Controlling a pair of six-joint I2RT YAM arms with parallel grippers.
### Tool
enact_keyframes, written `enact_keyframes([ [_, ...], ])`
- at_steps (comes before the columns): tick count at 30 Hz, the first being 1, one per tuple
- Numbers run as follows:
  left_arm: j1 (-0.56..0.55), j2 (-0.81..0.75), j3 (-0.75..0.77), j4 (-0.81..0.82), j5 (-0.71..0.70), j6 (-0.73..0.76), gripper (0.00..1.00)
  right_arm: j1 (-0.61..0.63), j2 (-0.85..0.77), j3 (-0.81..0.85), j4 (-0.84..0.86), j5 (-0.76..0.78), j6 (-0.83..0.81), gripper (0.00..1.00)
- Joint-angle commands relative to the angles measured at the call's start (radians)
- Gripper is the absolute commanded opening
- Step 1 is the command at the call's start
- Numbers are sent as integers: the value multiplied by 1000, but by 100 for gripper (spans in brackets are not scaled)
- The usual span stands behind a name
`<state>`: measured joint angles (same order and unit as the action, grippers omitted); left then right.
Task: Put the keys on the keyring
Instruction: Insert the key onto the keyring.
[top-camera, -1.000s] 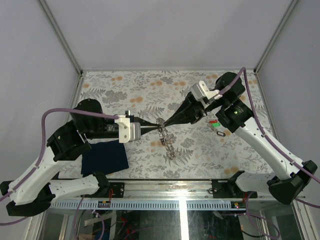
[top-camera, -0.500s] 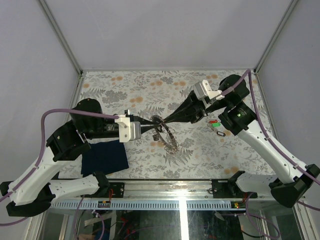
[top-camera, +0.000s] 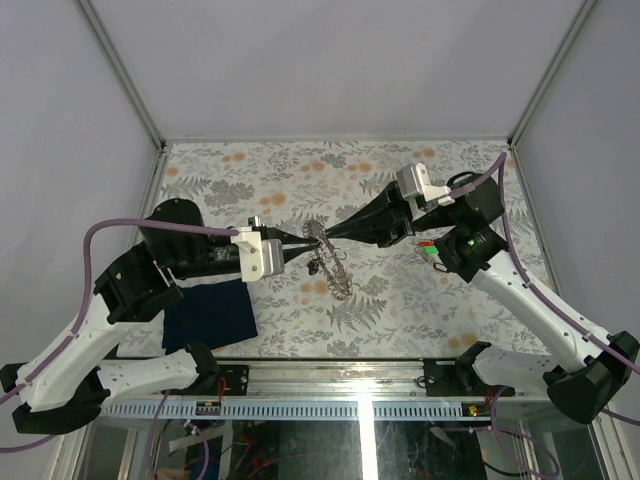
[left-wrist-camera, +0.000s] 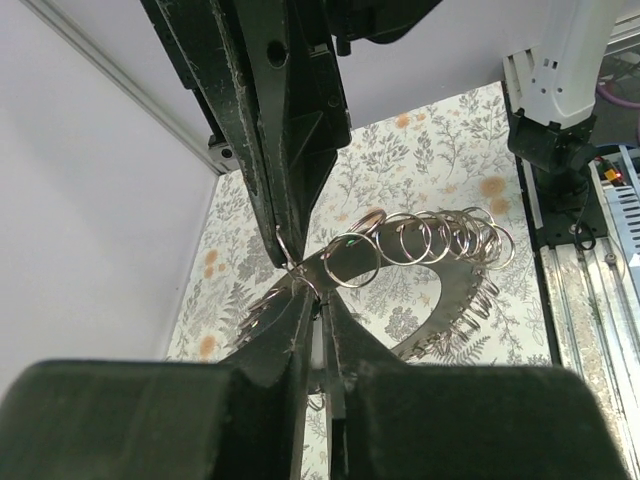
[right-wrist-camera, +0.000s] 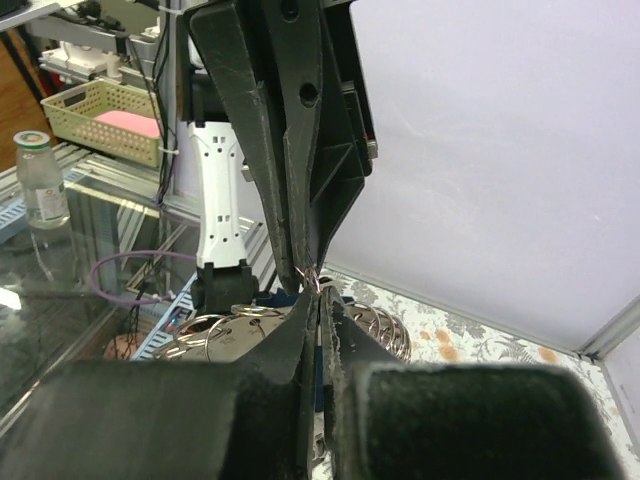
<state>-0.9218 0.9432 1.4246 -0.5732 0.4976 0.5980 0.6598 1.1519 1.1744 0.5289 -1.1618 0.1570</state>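
The keyring (top-camera: 335, 268), a flat grey band with small metal rings along its edges, hangs in a loop above the floral table (top-camera: 300, 180). My left gripper (top-camera: 308, 240) and right gripper (top-camera: 326, 238) meet tip to tip at its top end, each shut on a ring. In the left wrist view my left gripper (left-wrist-camera: 320, 292) pinches a ring, with the band (left-wrist-camera: 432, 238) curving away to the right. In the right wrist view my right gripper (right-wrist-camera: 316, 290) pinches a ring, with the band (right-wrist-camera: 385, 328) below. A small dark piece, perhaps a key, hangs by the band in the top view. Small red and green pieces (top-camera: 429, 247) lie by the right arm.
A dark blue square cloth (top-camera: 211, 315) lies on the table at the near left, under the left arm. The enclosure's metal frame posts (top-camera: 152, 130) and grey walls border the table on three sides.
The band still hangs in a loop. The right gripper has turned a little. Both grippers stay together at the band's top.
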Motion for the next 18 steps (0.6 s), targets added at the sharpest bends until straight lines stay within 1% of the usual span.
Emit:
enact_keyframes([
  [1,-2,-21,-39,83,-26,-38,4,-3,-41,-42,315,173,137,0],
  [6,-2,-38,-89,159,-68,-82,4,-3,-30,-105,528,271,294,0],
  [13,-2,-42,-135,228,-146,-103,4,-3,6,-146,740,312,473,0],
  [16,-2,-39,-143,245,-170,-112,11,-3,13,-157,799,324,519,0],
  [18,-2,-44,-148,266,-180,-127,17,-4,13,-169,824,330,529,0],
])
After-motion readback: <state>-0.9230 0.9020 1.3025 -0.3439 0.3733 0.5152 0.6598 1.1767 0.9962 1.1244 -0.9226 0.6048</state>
